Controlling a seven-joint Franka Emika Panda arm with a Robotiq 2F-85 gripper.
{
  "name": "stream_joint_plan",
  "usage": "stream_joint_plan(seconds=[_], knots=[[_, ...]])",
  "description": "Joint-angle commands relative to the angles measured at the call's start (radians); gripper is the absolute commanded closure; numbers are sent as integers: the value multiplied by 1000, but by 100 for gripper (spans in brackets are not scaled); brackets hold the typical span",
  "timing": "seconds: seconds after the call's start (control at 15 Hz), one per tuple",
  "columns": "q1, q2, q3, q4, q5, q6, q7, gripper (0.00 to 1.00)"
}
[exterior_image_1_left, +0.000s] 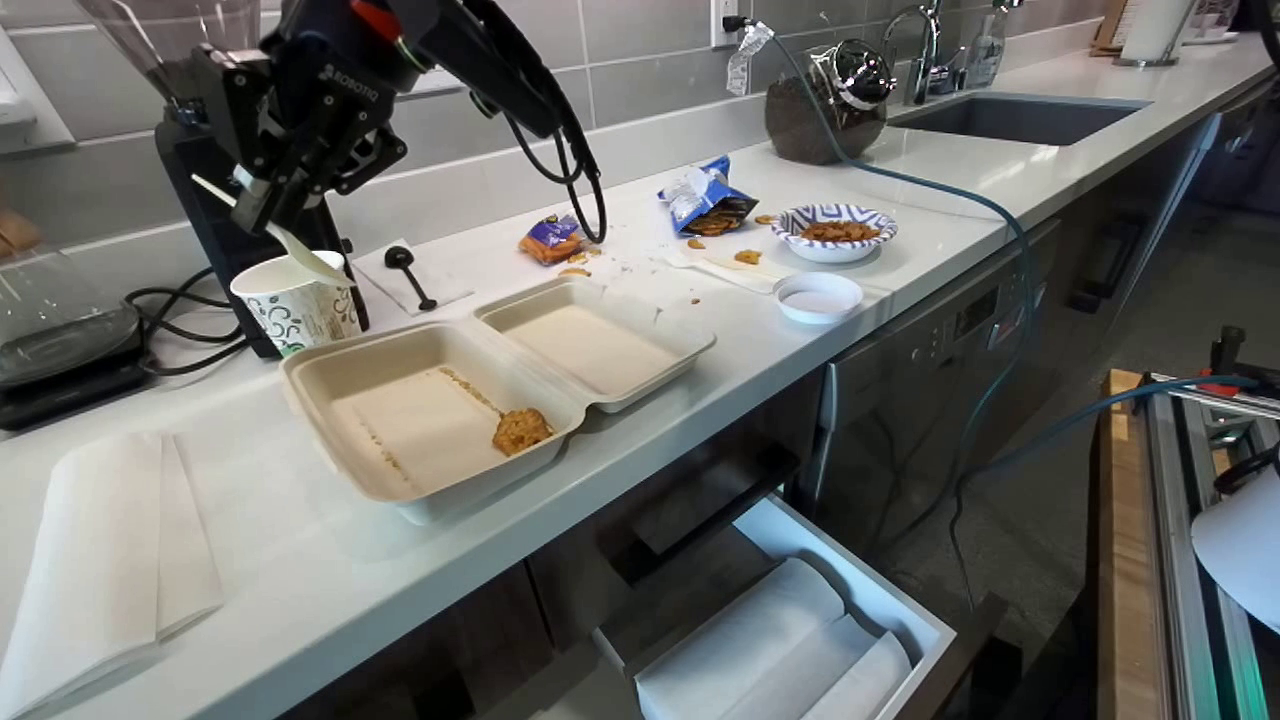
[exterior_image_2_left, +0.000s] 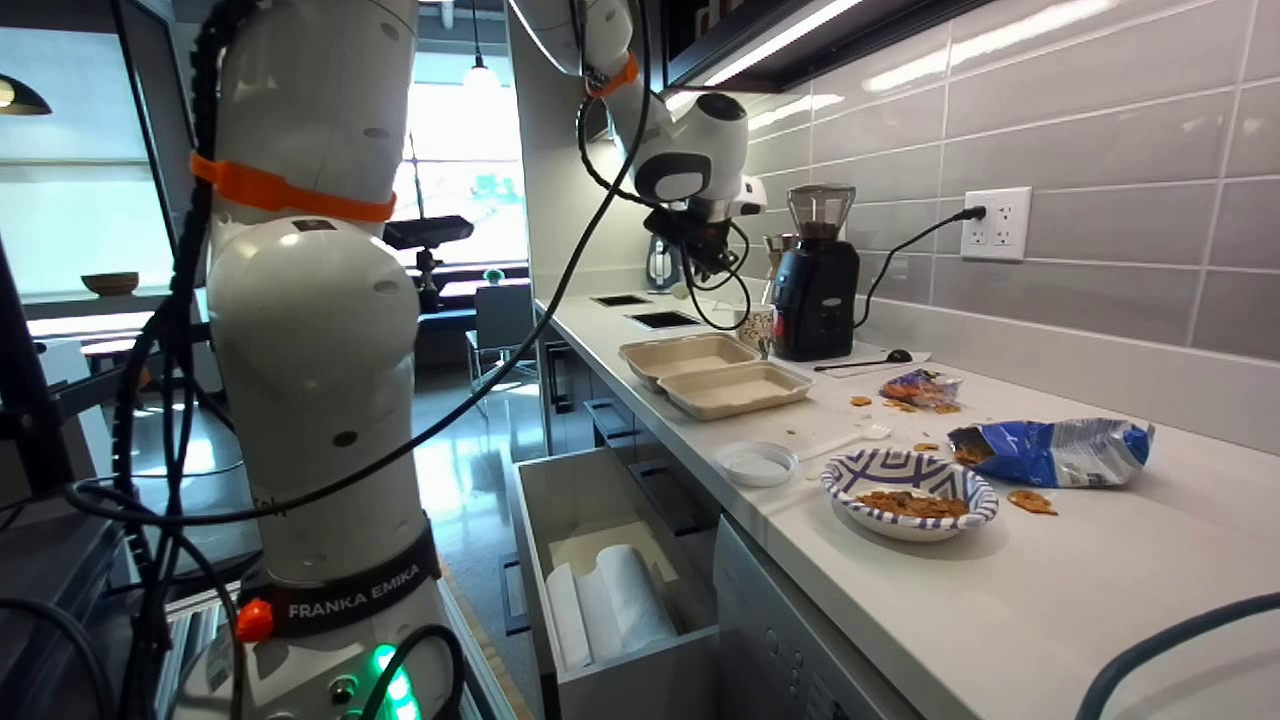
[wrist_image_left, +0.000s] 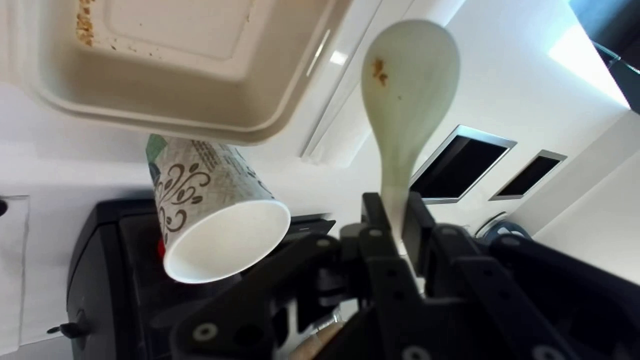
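Spoon, pale greenish plastic, oval-bowled, crumb-flecked: handle pinched between black fingers, above white counter near white paper cup with brown scroll print. Handling: firm grip, slow wrist turns, bowl best level and clear of cup's rim.

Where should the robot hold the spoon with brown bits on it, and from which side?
Probably by the handle of the spoon, where the gripper pinches it, coming from above with a finger on each side. The handle is slim enough to squeeze; the bowl end is wide and rounded, with brown bits on it, so might slip.
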Motion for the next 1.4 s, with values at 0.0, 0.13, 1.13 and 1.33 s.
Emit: stream_joint_plan(seconds=[0.0,0.13,1.13,1.33], knots=[[-23,-7,16,-4,78,-11,-80,97],[-21,-14,7,-14,69,-10,-73,97],[29,-139,-195,-152,-468,-85,443,97],[25,-153,-245,-156,-683,-169,608,97]])
